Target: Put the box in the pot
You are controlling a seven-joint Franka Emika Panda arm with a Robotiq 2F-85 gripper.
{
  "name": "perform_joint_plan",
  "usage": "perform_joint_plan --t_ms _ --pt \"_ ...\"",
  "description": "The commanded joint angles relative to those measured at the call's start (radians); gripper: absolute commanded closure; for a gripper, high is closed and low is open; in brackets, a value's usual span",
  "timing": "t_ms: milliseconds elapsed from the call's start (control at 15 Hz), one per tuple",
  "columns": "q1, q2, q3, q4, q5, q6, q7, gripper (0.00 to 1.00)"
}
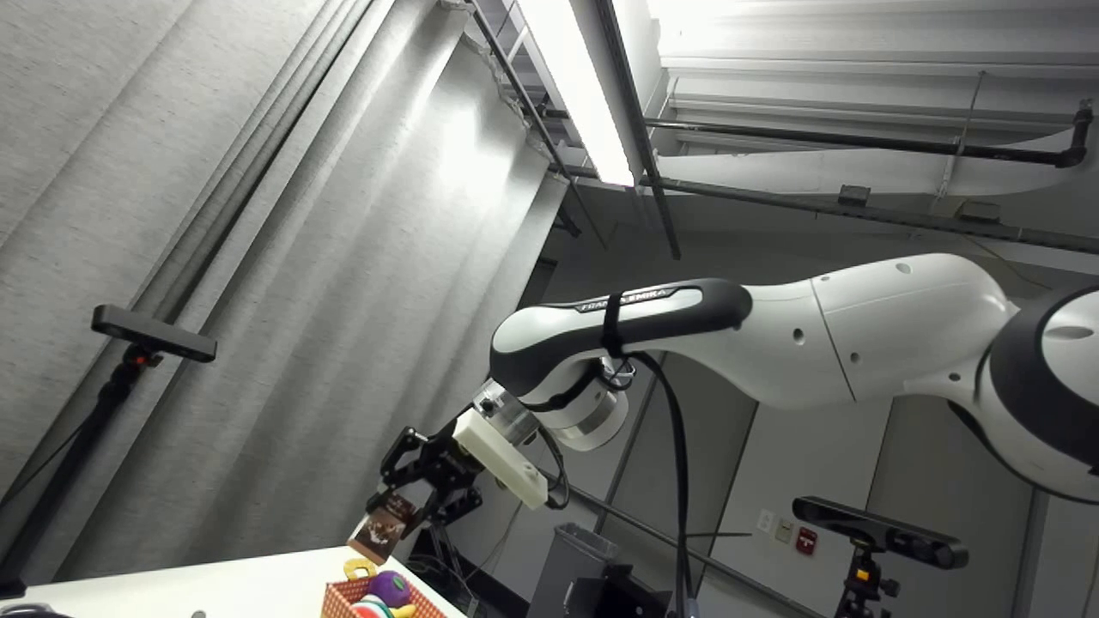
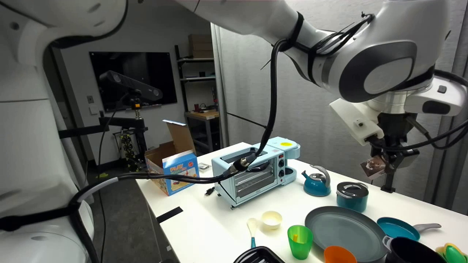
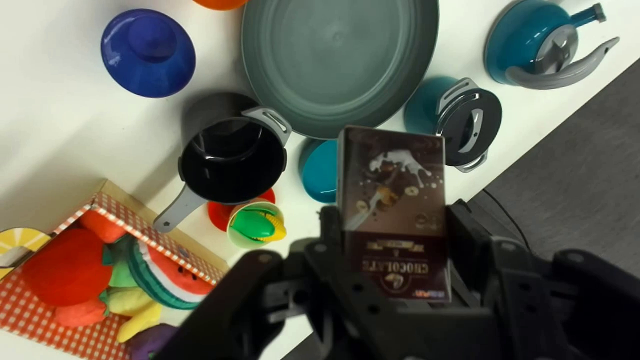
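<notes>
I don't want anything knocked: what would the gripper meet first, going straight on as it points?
Probably the small blue pan, partly hidden behind the held box in the wrist view; the big gray dish lies near that line too; depth is unclear.

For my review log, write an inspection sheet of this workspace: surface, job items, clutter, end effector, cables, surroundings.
Surface: white table; black strip near one edge.
Job items: chocolate box off the table, in neither pot; black pot open, no contents seen; teal pot lidded.
Clutter: gray dish, kettle, toaster oven, open carton, checked basket of toy food.
End effector: closed on the chocolate box from both sides.
Cables: black cable hangs from the arm, crossing in front of the toaster oven in an exterior view; cannot tell whether they touch.
Surroundings: gray curtain, stand-mounted camera, ceiling light.
</notes>
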Motion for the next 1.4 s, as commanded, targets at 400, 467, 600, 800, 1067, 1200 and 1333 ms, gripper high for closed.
perform_joint_plan --t_ms 400,467,600,800,1067,1200,1333 --pt "-0.044 0.126 -0.005 0.123 0.059 -0.066 -0.06 0.7" --pt "-0.049 0.136 -0.004 0.127 0.06 -0.064 -0.062 0.7" --pt "-0.057 0.157 -0.002 0.136 0.063 -0.063 -0.067 0.7" --pt "-0.069 0.183 0.001 0.147 0.068 -0.06 -0.076 0.7" --pt "-0.082 0.21 0.002 0.152 0.068 -0.054 -0.087 0.7" --pt "-0.089 0.222 0.004 0.152 0.07 -0.049 -0.097 0.7" --pt "-0.095 0.236 0.005 0.154 0.07 -0.044 -0.107 0.7"
